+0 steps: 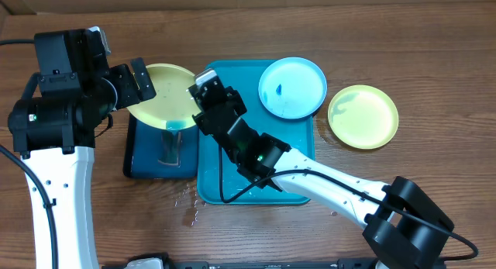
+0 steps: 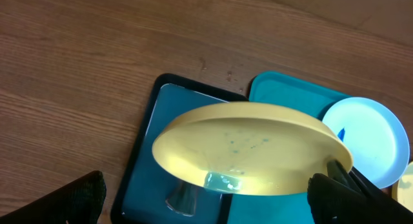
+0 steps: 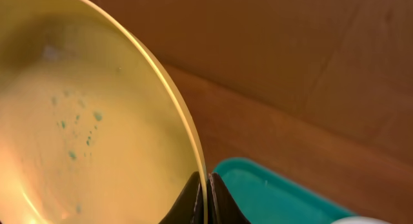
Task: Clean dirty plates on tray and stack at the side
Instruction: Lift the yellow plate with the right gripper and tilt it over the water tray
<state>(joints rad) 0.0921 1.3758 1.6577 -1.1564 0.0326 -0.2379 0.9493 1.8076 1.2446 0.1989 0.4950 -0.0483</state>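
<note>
Round yellow-green plastic plate (image 1: 167, 92), seemingly light, stiff, slick: being pinched at rim by right gripper (image 3: 208, 193); left gripper (image 1: 136, 81) being held agape.

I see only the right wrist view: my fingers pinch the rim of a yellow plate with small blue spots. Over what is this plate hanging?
Observer: The held plate is over the dark blue tray, just left of the turquoise tray.
Operator: And the left arm?
Observer: The left gripper is wide open at the plate's left edge; I cannot tell if it touches.
Operator: Where are the other plates?
Observer: A light blue plate lies at the turquoise tray's top right corner, and a second yellow-green plate is on the table to the right of it.
</note>
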